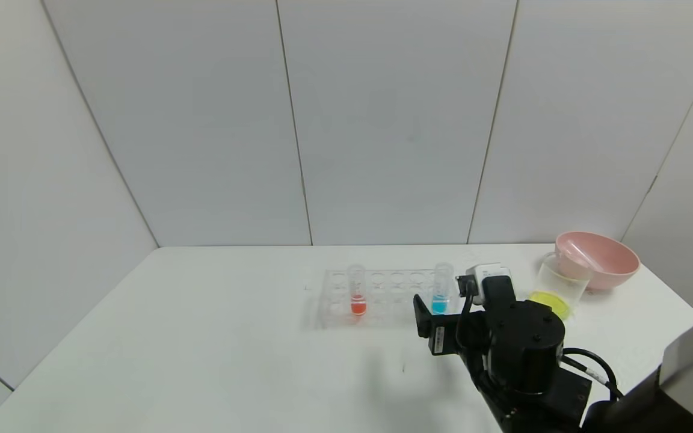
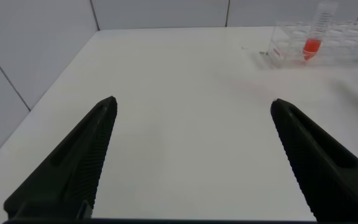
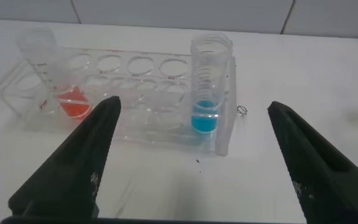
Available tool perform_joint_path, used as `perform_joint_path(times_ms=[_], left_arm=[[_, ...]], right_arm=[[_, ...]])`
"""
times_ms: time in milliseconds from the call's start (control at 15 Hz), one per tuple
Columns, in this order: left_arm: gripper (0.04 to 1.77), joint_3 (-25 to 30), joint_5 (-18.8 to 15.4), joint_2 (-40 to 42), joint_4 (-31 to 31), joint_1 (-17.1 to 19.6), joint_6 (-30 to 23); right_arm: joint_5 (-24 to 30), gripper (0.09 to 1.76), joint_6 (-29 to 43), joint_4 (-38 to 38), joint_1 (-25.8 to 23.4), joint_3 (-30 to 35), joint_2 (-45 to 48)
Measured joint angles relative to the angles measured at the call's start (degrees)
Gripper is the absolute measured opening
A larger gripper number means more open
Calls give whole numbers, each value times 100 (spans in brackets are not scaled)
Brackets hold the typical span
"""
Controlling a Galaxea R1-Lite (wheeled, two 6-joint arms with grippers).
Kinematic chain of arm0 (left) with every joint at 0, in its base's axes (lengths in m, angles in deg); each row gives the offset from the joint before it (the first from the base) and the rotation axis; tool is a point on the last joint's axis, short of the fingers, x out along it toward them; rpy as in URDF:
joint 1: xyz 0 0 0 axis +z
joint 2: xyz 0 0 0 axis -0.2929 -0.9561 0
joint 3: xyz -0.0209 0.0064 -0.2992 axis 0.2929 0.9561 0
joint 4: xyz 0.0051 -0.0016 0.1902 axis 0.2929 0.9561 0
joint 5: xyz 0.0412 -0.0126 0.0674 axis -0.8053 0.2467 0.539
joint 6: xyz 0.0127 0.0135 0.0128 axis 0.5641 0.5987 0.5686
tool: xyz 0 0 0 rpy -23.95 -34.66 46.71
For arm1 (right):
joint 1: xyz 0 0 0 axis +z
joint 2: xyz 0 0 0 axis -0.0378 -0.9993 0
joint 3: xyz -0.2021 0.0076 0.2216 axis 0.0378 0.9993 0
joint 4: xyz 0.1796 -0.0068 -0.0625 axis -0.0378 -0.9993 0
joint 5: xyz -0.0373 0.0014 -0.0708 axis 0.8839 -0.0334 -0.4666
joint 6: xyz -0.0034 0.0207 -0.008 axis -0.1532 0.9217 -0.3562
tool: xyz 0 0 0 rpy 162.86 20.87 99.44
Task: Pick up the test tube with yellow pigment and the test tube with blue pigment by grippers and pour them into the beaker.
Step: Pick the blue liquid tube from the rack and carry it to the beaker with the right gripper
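The test tube with blue pigment [image 1: 441,293] stands upright at the right end of the clear rack [image 1: 382,282]. In the right wrist view the tube [image 3: 209,81] is just ahead of my right gripper [image 3: 193,104], which is open and empty, with its fingers on either side of the tube and short of the rack. In the head view the right gripper [image 1: 443,319] is low, in front of the rack. The beaker [image 1: 560,282] stands to the right with yellow liquid in its bottom. No tube with yellow liquid shows. My left gripper [image 2: 193,102] is open over bare table.
An orange-red tube [image 1: 357,293] stands in the rack's left part and also shows in the left wrist view [image 2: 316,37]. A pink bowl [image 1: 599,260] with a clear slim thing in it stands behind the beaker, near the right table edge. Walls close the back.
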Motion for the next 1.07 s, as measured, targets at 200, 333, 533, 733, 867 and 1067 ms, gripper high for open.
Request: perform_joint_path(times_ms=[200, 333, 533, 733, 867, 1067], left_arm=[[176, 0, 0, 0, 0, 0, 0], [176, 0, 0, 0, -2, 0, 2], [176, 0, 0, 0, 0, 0, 0], [176, 0, 0, 0, 0, 0, 0], [176, 0, 0, 0, 0, 0, 2], [176, 0, 0, 0, 0, 0, 2]], right_arm=[[55, 170, -145, -20, -302, -364, -221], [60, 170, -173, -94, -435, -599, -394], [221, 170, -176, -165, -553, -986, -653], [482, 170, -176, -184, -645, -1254, -853], [490, 170, -187, -272, -700, -1414, -962], [490, 171, -187, -380, -785, -1604, -1045]])
